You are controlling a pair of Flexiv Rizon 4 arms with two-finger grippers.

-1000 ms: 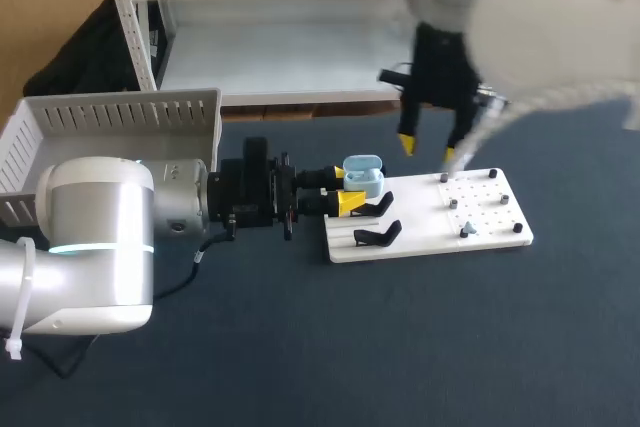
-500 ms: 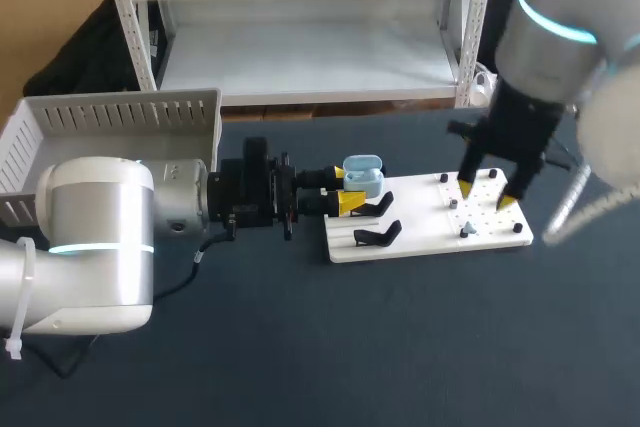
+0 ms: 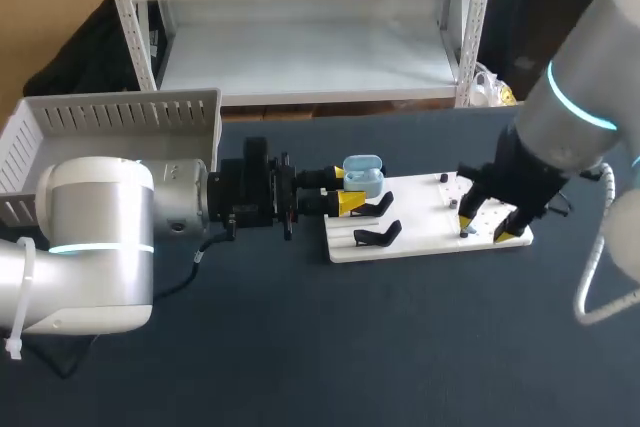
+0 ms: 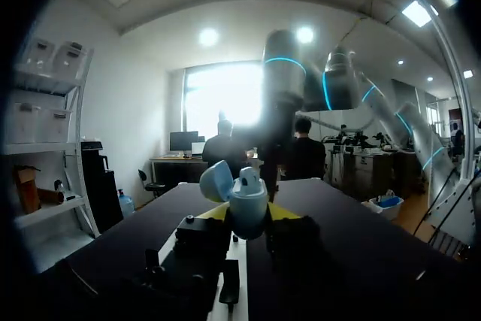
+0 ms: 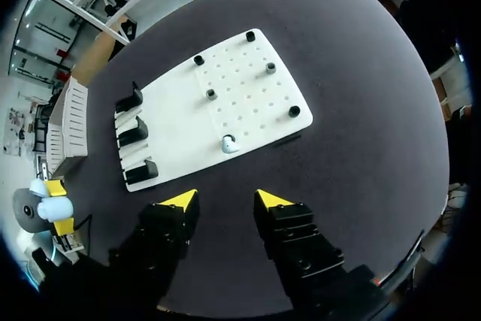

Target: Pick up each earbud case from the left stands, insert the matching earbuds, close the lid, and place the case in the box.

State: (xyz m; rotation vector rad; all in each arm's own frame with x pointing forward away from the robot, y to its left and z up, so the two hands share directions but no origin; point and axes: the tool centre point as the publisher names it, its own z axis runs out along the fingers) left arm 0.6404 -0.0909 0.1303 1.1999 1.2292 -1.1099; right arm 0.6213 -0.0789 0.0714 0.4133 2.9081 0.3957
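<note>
Head view: left gripper (image 3: pixel 345 190), mid-frame, is clamped on the case (image 3: pixel 363 175), lid open, over the white board's left end. Right gripper (image 3: pixel 485 222) hangs over the board's right end, fingers apart, straddling the earbud (image 3: pixel 465 231). Box (image 3: pixel 110 117) sits upper left, well apart from the case.

Left wrist view: case is pinched between the yellow tips, tilted, with its lid (image 4: pixel 216 180) hinged to one side. Risk: the grip looks to be on rounded sides, so a push from the earbud insertion could twist or pop the case out.

Right wrist view: fingers moderately spread, nothing held. The earbud lies on the board just ahead of them, with black pegs (image 5: pixel 212 94) beyond. Risks: the bud is small and smooth, so an off-centre close could squirt it sideways off the board; a tip may land on the board and shove it; a skewed bud would likely jam at the case and block the lid.
</note>
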